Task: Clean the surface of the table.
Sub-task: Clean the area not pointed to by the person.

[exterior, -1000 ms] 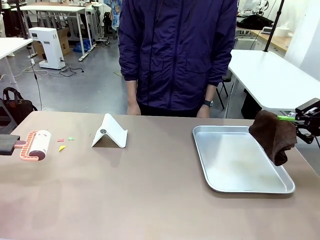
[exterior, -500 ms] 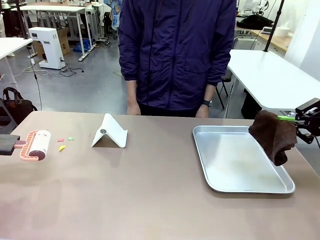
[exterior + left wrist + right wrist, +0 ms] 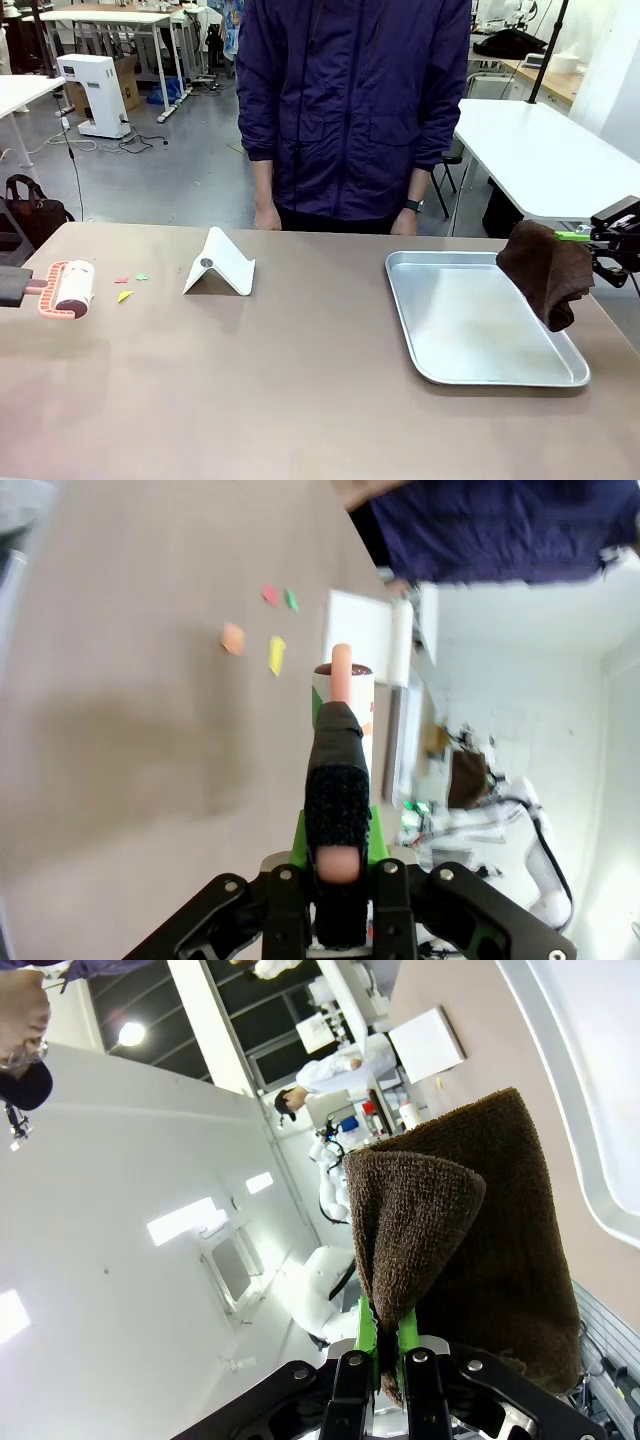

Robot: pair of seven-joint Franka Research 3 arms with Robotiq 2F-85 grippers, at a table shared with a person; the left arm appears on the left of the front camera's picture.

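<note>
The tan-brown table [image 3: 300, 390] carries a few small coloured paper scraps [image 3: 125, 295] near its left end. Just left of them lies a lint roller [image 3: 68, 288] with a pink frame, and my left gripper [image 3: 14, 288] at the picture's edge is shut on its dark handle. In the left wrist view the handle [image 3: 337, 780] runs up from the left gripper [image 3: 338, 852] to the roller [image 3: 345, 695], with the scraps [image 3: 276, 655] beyond it. At the right, my right gripper [image 3: 592, 240] is shut on a brown cloth [image 3: 548, 270] that hangs over the tray's right rim; the right wrist view shows the cloth [image 3: 480, 1250] pinched in the right gripper [image 3: 386, 1345].
A silver tray [image 3: 480, 372] lies on the right half of the table. A white folded stand [image 3: 220, 265] sits left of centre at the back. A person in a dark blue jacket [image 3: 350, 110] stands at the far edge, hands down by the table.
The lint roller and its handle have shifted slightly left. The right gripper and the cloth have stayed put.
</note>
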